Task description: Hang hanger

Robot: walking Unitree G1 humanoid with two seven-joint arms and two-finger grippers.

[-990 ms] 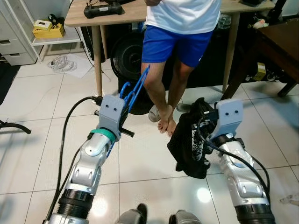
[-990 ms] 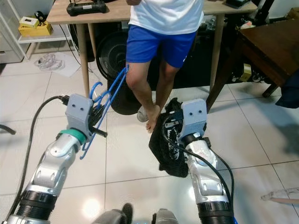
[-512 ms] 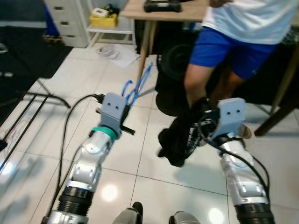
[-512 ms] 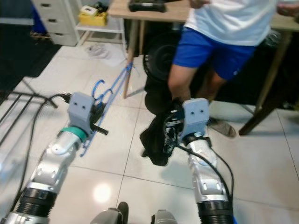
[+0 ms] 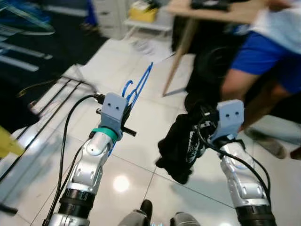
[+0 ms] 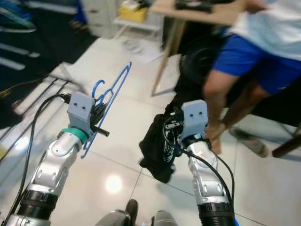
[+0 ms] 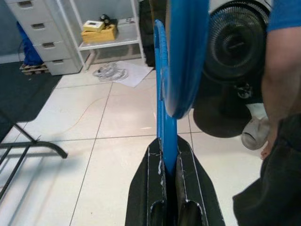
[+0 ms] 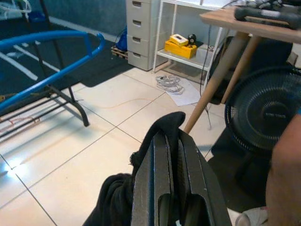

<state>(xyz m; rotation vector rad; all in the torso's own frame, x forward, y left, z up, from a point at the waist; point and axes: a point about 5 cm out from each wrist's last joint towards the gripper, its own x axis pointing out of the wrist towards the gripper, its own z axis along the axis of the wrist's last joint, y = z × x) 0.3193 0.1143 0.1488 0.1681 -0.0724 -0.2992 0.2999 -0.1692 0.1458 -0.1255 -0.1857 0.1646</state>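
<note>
A blue plastic hanger (image 5: pixel 139 87) sticks up and forward from my left gripper (image 7: pixel 168 162), whose fingers are shut on its lower bar. In the right wrist view the same hanger (image 8: pixel 47 52) shows as a blue curve off to the side. My right gripper (image 8: pixel 170 141) is shut on a bunched black garment (image 5: pixel 181 146), which hangs down from it above the white tiled floor. Both arms are held out in front of me at about the same height, the left one on the left.
A person in blue shorts (image 5: pixel 263 56) stands at the right by a wooden table (image 5: pixel 211 9). A black floor fan (image 7: pixel 235 42) stands behind. Black legs of a rack (image 5: pixel 61 89) lie at the left on the tiles. White drawers (image 8: pixel 141 28) and a shelf with a yellow box (image 8: pixel 181 47) stand at the back.
The view has swung to the left, so the person and table now sit at the right and the rack legs come in at the left. Both grippers keep their hold.
</note>
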